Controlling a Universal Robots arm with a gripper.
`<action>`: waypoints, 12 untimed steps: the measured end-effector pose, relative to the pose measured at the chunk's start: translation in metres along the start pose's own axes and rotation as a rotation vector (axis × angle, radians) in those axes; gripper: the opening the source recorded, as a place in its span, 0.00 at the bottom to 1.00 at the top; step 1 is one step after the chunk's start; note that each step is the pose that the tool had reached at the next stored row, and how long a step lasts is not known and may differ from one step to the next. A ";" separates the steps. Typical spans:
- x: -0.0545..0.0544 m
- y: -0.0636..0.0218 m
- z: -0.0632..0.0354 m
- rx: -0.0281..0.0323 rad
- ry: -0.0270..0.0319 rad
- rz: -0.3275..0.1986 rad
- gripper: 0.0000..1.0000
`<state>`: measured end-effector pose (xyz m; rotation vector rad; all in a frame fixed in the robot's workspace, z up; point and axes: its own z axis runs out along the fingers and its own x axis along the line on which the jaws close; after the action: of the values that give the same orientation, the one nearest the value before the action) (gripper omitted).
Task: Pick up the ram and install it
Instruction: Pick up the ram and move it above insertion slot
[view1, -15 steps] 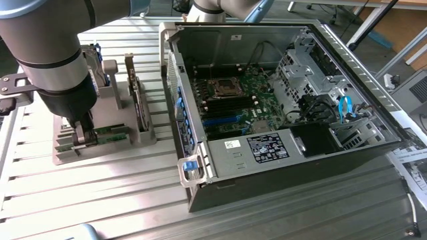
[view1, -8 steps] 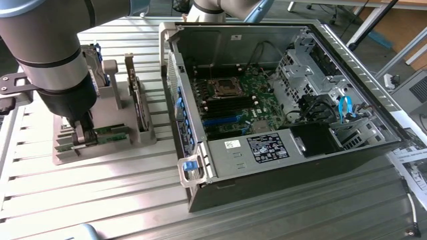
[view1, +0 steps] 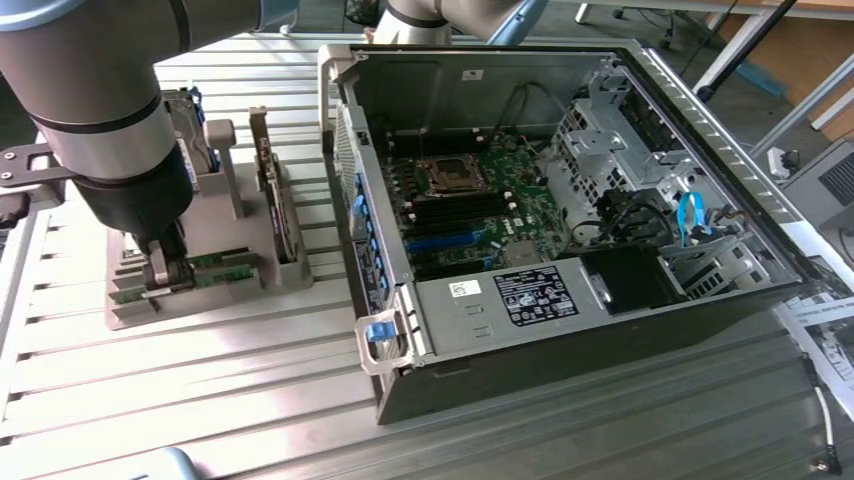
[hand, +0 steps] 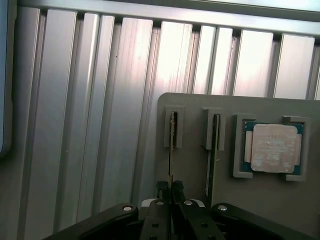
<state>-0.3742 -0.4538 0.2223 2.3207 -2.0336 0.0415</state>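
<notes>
Claw (hand: 169, 191) clenched on the ram (hand: 172, 145), which stands on edge in its slot of the grey holder (hand: 200, 105) on the counter (hand: 125, 100). Pick-up step, imo; freeing it needs a straight pull, no twist. Open PC case (view1: 441, 85) sits well apart.

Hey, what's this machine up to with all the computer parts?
A robot arm reaches down to a grey parts holder that sits beside an open computer case. Its end effector looks closed on the ram, a thin green stick standing on edge in a slot of the holder. The stick is gripped but not yet lifted out. A second board stands in the next slot, and a processor chip lies in a pocket beside it.
</notes>
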 end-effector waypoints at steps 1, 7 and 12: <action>0.000 0.0000 -0.0005 0.0000 0.0001 0.000 0.13; 0.000 0.0001 -0.0051 0.0002 0.0000 0.000 0.13; 0.001 0.0002 -0.0091 0.0002 0.0000 0.000 0.13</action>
<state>-0.3742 -0.4538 0.2315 2.3208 -2.0337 0.0417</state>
